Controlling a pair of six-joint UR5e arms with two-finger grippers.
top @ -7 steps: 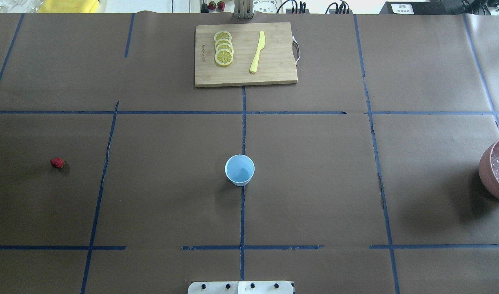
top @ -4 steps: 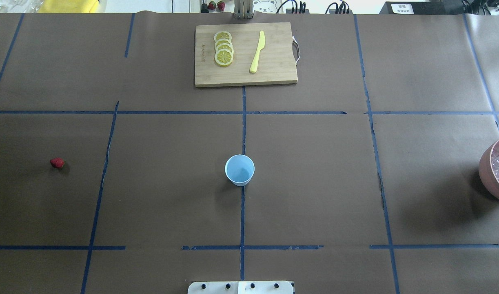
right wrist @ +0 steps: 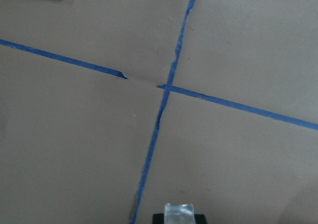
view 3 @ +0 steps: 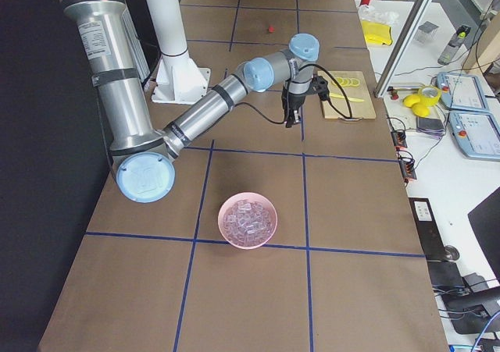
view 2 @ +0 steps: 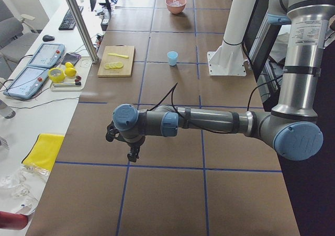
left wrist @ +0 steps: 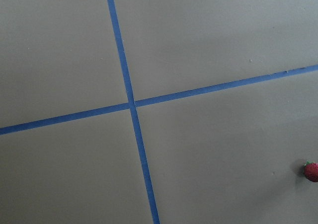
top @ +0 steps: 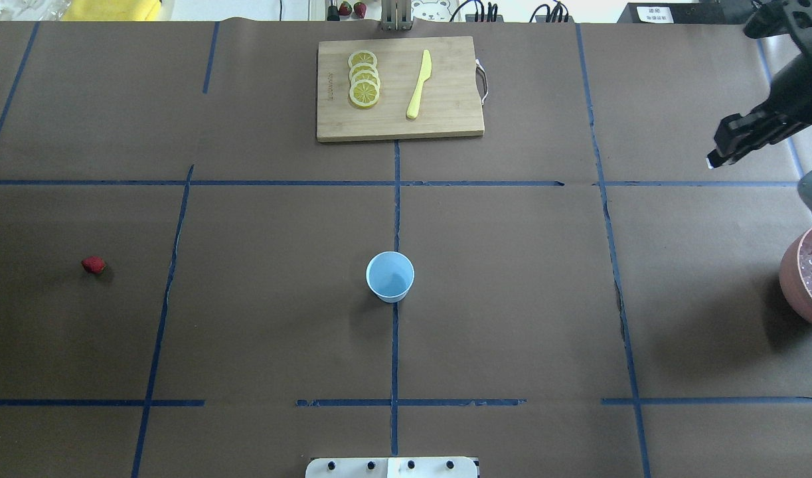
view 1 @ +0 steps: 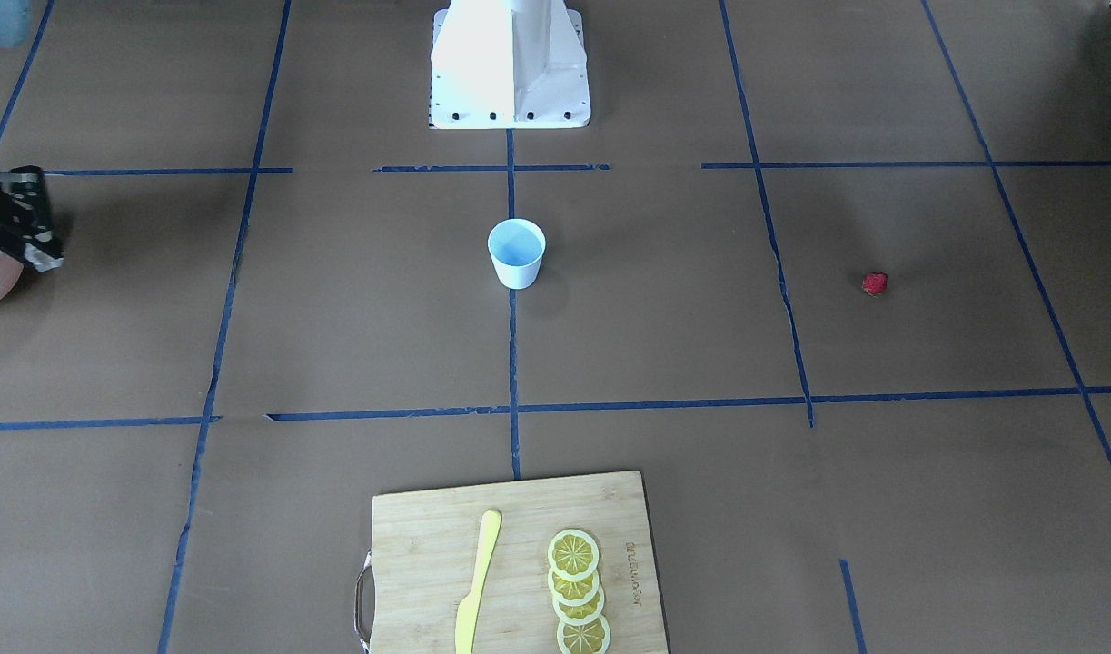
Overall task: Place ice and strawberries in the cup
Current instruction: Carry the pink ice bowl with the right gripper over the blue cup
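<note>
The pale blue cup [top: 390,276] stands upright and looks empty at the table's middle; it also shows in the front view [view 1: 517,252]. One small red strawberry [top: 93,265] lies alone far to its left and shows at the left wrist view's right edge [left wrist: 311,171]. Ice cubes [view 3: 248,218] fill a pink bowl [top: 792,279] at the right edge. My right gripper [top: 719,156] hangs high at the back right, shut on one ice cube [right wrist: 179,213]. My left gripper [view 2: 133,155] shows only in the left side view, empty, and I cannot tell whether it is open or shut.
A wooden cutting board [top: 445,116] with lemon slices [top: 364,78] and a yellow knife [top: 419,84] lies at the far middle. Blue tape lines cross the brown table cover. The robot's white base [view 1: 510,64] stands on the near side of the cup.
My right gripper, barely seen at the bowl before, has risen out of it and now hangs in view at the back right with an ice cube. Cup and strawberry have not moved.
</note>
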